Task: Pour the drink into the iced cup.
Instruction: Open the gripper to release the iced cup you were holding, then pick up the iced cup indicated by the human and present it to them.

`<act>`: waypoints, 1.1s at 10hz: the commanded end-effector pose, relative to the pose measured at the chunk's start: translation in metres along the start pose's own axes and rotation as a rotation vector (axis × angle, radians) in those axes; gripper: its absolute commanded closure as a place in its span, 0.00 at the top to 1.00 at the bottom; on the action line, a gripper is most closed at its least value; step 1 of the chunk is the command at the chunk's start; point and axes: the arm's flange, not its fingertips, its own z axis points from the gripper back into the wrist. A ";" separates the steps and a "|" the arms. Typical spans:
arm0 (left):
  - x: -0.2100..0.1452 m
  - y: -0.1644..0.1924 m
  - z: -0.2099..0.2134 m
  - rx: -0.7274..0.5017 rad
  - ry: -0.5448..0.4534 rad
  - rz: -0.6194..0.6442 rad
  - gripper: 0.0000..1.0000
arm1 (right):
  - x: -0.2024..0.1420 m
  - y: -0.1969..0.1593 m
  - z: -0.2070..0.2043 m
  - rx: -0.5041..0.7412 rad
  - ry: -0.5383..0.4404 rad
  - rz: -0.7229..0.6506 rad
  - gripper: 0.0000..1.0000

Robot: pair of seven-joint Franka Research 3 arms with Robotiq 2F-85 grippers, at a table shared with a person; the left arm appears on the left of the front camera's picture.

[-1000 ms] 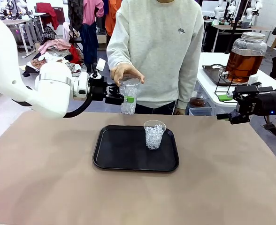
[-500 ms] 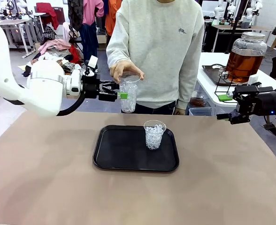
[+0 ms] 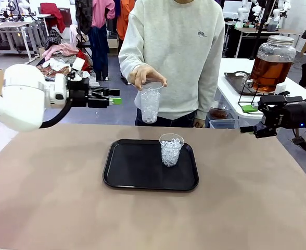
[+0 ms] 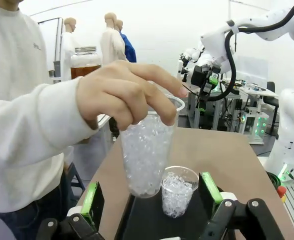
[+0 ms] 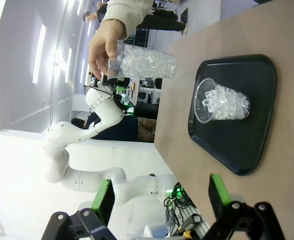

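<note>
Brown table (image 3: 49, 198), black tray (image 3: 127, 172) with iced cup (image 3: 171, 150); hand (image 3: 145, 75) gripping second cup (image 3: 150, 107), rim partly hidden; both jaws spread

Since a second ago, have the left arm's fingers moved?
Yes. The left fingers pulled back leftward, away from the held cup, from above the middle of the tray to its left edge.

Brown table (image 3: 49, 208), hanging clothes (image 3: 102, 13), white side table (image 3: 231, 65), grey floor (image 3: 116, 115)

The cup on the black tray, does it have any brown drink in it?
No, the cup on the tray holds only clear ice, with no amber liquid visible.
</note>
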 end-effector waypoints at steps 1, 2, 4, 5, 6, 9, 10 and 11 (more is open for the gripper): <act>0.008 -0.004 0.028 -0.001 -0.004 -0.005 1.00 | -0.001 0.002 0.001 -0.002 -0.006 0.001 1.00; 0.010 -0.001 0.040 -0.002 -0.011 -0.006 1.00 | -0.001 0.002 0.001 -0.002 -0.006 0.001 1.00; 0.008 0.003 0.055 -0.010 0.016 -0.002 1.00 | -0.001 0.002 0.001 -0.002 -0.006 0.001 1.00; 0.008 0.004 0.043 0.016 -0.003 -0.019 1.00 | -0.001 0.002 0.001 -0.002 -0.006 0.001 1.00; 0.008 0.004 0.043 0.016 -0.003 -0.019 1.00 | -0.001 0.002 0.001 -0.002 -0.006 0.001 1.00; 0.008 0.004 0.043 0.016 -0.003 -0.019 1.00 | -0.001 0.002 0.001 -0.002 -0.006 0.001 1.00; 0.008 0.004 0.043 0.016 -0.003 -0.019 1.00 | -0.001 0.002 0.001 -0.002 -0.006 0.001 1.00; 0.008 0.004 0.043 0.016 -0.003 -0.019 1.00 | -0.001 0.002 0.001 -0.002 -0.006 0.001 1.00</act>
